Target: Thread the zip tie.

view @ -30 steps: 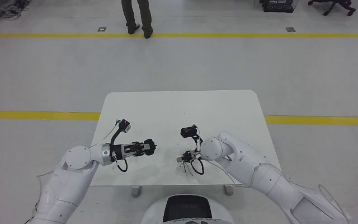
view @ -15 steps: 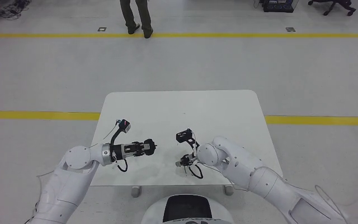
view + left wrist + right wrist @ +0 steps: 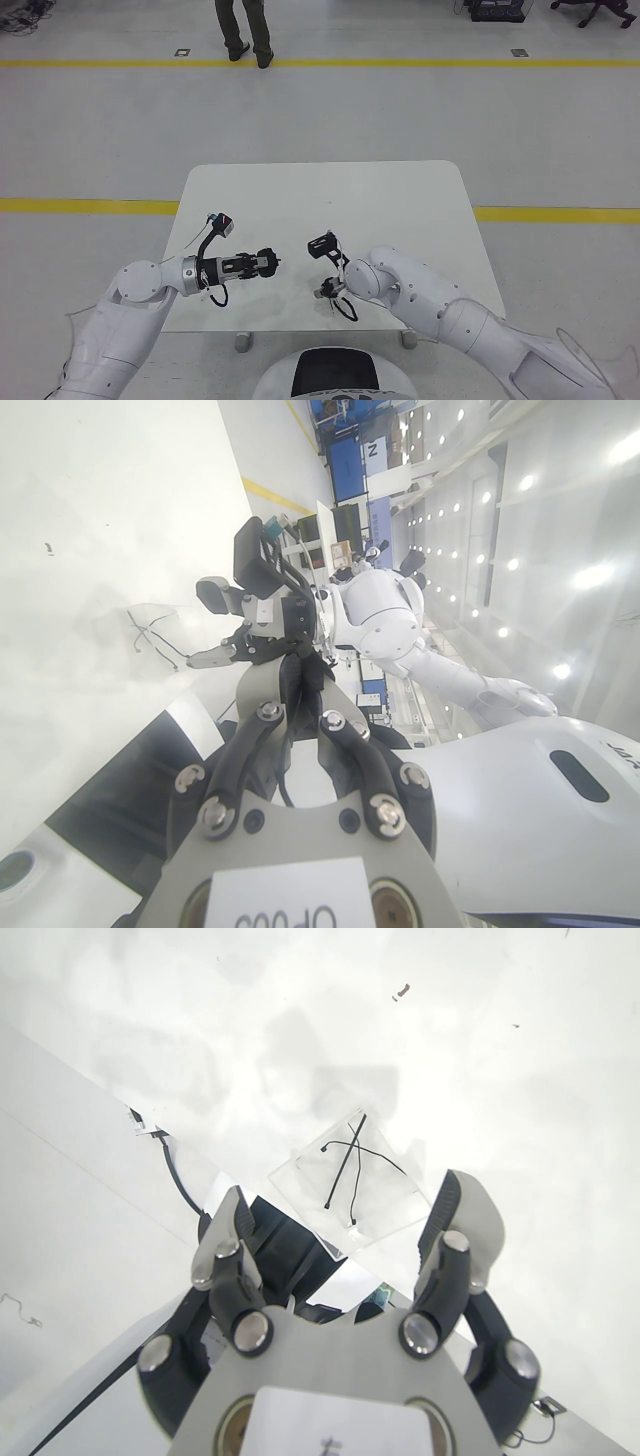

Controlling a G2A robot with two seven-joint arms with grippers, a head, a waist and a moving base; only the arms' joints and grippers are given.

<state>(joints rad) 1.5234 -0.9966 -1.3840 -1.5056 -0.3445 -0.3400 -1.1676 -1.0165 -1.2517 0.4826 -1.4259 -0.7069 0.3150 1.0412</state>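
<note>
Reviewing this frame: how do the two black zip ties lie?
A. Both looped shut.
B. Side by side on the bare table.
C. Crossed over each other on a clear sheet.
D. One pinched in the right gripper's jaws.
C: the zip ties form an X on the clear sheet, and the right gripper has its jaws open, holding nothing.

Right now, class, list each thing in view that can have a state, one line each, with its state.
left gripper: shut, over the table.
right gripper: open, above the zip ties.
zip ties: loose, crossed, not threaded.
clear sheet: flat, at the table's near edge, under the ties.
</note>
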